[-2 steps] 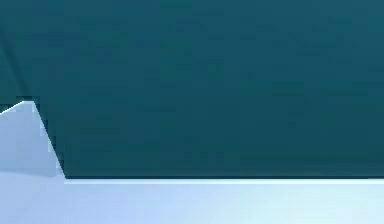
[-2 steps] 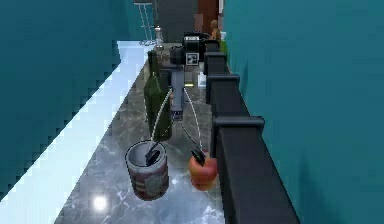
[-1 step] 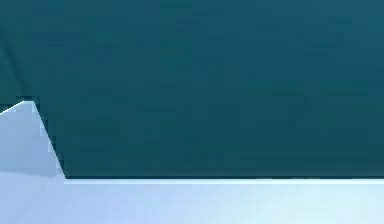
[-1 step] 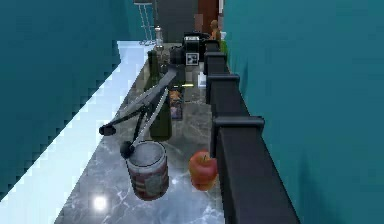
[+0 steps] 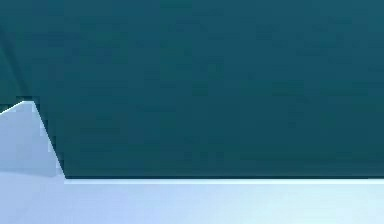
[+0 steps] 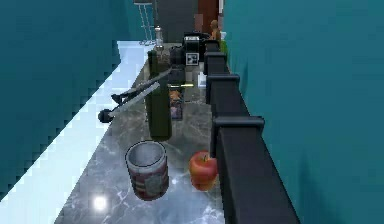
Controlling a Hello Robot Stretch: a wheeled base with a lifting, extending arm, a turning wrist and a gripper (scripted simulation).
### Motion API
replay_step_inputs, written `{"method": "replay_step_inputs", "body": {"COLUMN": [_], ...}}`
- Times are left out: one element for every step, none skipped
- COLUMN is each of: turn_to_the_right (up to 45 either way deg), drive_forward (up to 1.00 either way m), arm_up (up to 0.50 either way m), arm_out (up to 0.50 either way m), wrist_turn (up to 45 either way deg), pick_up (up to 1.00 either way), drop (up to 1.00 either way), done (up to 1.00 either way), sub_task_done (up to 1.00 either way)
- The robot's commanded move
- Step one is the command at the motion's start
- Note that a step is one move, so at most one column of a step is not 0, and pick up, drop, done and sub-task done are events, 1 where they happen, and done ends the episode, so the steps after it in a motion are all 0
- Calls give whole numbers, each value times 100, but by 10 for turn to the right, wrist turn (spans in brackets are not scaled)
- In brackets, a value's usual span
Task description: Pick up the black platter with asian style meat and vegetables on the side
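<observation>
**Robot arm reaching along a cluttered marble tabletop**

In the arm side view, a dark marble tabletop [image 6: 105, 188] runs away between teal walls. The black arm [image 6: 240, 150] stretches along its right edge. From the arm's far end the claw [image 6: 108, 114] angles down and left, and its tip shows against the pale floor just past the tabletop's left edge. Whether its fingers are spread or pressed together cannot be told.

A tall dark bottle [image 6: 158, 100] stands behind the claw's body. Nearer the camera, a metal can [image 6: 147, 170] and a red apple [image 6: 204, 168] stand side by side, apart.

A black shape [image 6: 196, 42] shows at the arm's far end. It is too small to tell what it is.

The forward view faces a teal wall [image 5: 200, 80] above a strip of pale floor [image 5: 200, 205].
</observation>
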Motion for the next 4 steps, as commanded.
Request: {"method": "replay_step_inputs", "body": {"turn_to_the_right": [0,0,0,0], "drive_forward": [0,0,0,0], "arm_up": [0,0,-14,0], "arm_out": [0,0,0,0], "wrist_turn": [450,300,0,0], "pick_up": [0,0,0,100], "drop": [0,0,0,0], "done": [0,0,0,0], "sub_task_done": [0,0,0,0]}}
